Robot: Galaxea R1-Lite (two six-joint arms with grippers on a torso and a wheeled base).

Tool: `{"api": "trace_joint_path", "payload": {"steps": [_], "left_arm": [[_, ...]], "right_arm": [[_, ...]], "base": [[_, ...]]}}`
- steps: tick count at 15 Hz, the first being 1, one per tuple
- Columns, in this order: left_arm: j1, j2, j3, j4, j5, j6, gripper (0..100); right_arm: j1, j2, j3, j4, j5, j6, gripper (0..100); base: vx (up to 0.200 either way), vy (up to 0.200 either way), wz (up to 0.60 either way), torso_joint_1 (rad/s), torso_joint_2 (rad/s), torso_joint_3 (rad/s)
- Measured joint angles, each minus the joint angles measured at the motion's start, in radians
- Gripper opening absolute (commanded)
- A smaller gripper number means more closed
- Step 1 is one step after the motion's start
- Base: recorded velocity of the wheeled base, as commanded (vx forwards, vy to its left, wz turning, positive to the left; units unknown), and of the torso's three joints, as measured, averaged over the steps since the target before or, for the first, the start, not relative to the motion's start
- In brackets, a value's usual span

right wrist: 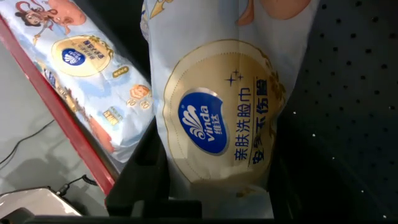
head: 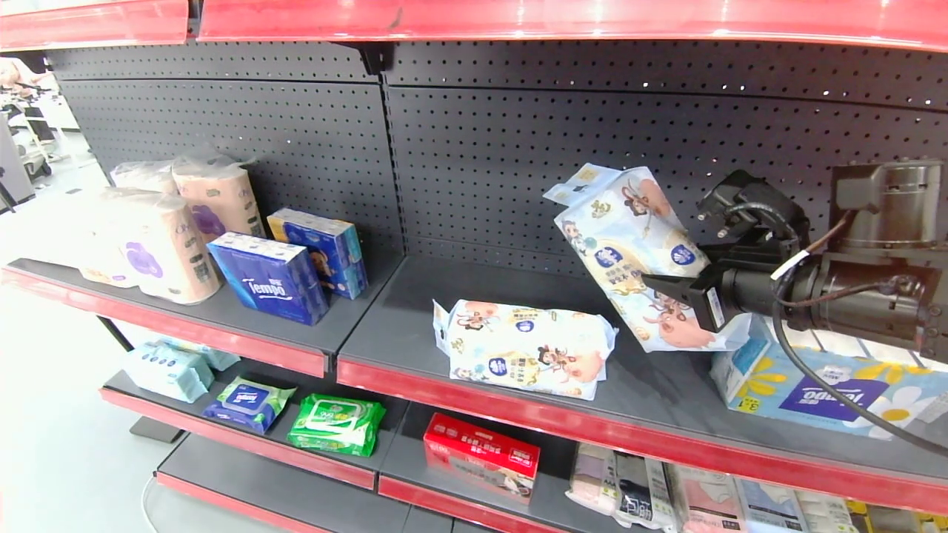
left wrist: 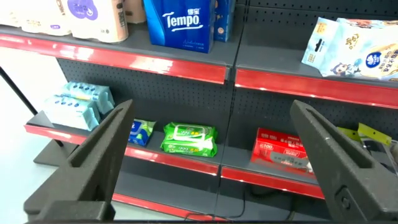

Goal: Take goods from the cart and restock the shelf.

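My right gripper (head: 670, 292) is shut on a cartoon-printed tissue pack (head: 641, 252), holding it tilted above the right part of the middle shelf (head: 459, 314), near the pegboard back. Up close, that held pack (right wrist: 217, 118) sits between the dark fingers. A second pack of the same kind (head: 522, 348) lies flat near the shelf's red front edge; this lying pack (right wrist: 87, 81) shows beside the held one. My left gripper (left wrist: 211, 162) is open and empty, out in front of the lower shelves, with its fingers (left wrist: 93, 162) wide apart.
Blue tissue boxes (head: 270, 277) and toilet-roll packs (head: 159, 244) stand on the left shelf section. A flowered tissue pack (head: 822, 389) lies at the far right. Lower shelves hold wet-wipe packs (head: 337, 423) and a red box (head: 480, 455). Bare shelf lies left of the lying pack.
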Motion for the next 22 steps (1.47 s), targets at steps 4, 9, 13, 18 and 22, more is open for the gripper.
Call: {"api": "trace_joint_path", "payload": {"steps": [4, 9, 13, 18, 22], "left_arm": [[0.0, 0.0, 0.0, 0.0, 0.0, 0.0, 100], [0.0, 0.0, 0.0, 0.0, 0.0, 0.0, 100], [0.0, 0.0, 0.0, 0.0, 0.0, 0.0, 100], [0.0, 0.0, 0.0, 0.0, 0.0, 0.001, 100], [0.0, 0.0, 0.0, 0.0, 0.0, 0.0, 100]], "right_arm": [[-0.001, 0.046, -0.034, -0.02, 0.0, 0.003, 0], [0.0, 0.117, -0.093, -0.065, 0.0, 0.003, 0], [0.005, 0.179, -0.142, -0.079, 0.001, 0.002, 0], [0.027, 0.24, -0.193, -0.079, 0.002, 0.004, 0], [0.05, 0.257, -0.197, -0.079, 0.003, 0.002, 0]], "base": [[0.0, 0.0, 0.0, 0.0, 0.0, 0.0], [0.0, 0.0, 0.0, 0.0, 0.0, 0.0], [0.0, 0.0, 0.0, 0.0, 0.0, 0.0], [0.0, 0.0, 0.0, 0.0, 0.0, 0.0], [0.0, 0.0, 0.0, 0.0, 0.0, 0.0]]}}
